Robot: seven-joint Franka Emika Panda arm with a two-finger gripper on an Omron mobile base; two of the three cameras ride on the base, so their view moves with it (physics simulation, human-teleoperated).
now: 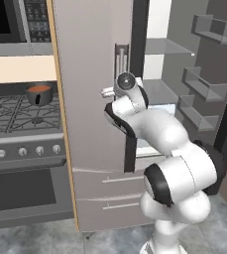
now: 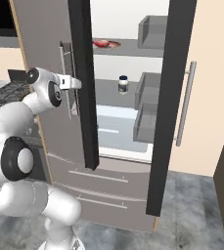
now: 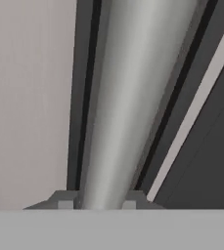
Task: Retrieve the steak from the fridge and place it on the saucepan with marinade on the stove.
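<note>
Gripping the bar handle (image 3: 125, 97) of the left fridge door, the gripper (image 3: 95, 202) has its two dark fingertips on either side of the steel bar, closed against it or very nearly so. In the right base view the gripper (image 2: 72, 83) reaches level to that handle (image 2: 64, 78), which runs up the grey door face beside the door's dark edge.

Beyond it, the right door (image 2: 172, 97) of the fridge (image 1: 92, 74) stands swung wide, its bins and inner shelves exposed. The steak (image 2: 102, 43) lies flat on an upper shelf, toward the left of the opening; a small jar (image 2: 123, 84) stands on the shelf below. Far to the left, the saucepan (image 1: 39, 93) with its orange-red marinade sits on a rear grate of the stove (image 1: 16, 114), next to the fridge's side panel.

The steak looks thin, light and limp, likely slick on its surface. A pinch across its short width near the middle, fingers reaching low over the shelf, seems the surest hold; taken by an end it would probably droop and could slip. The left door partly screens that shelf from the arm's side.
</note>
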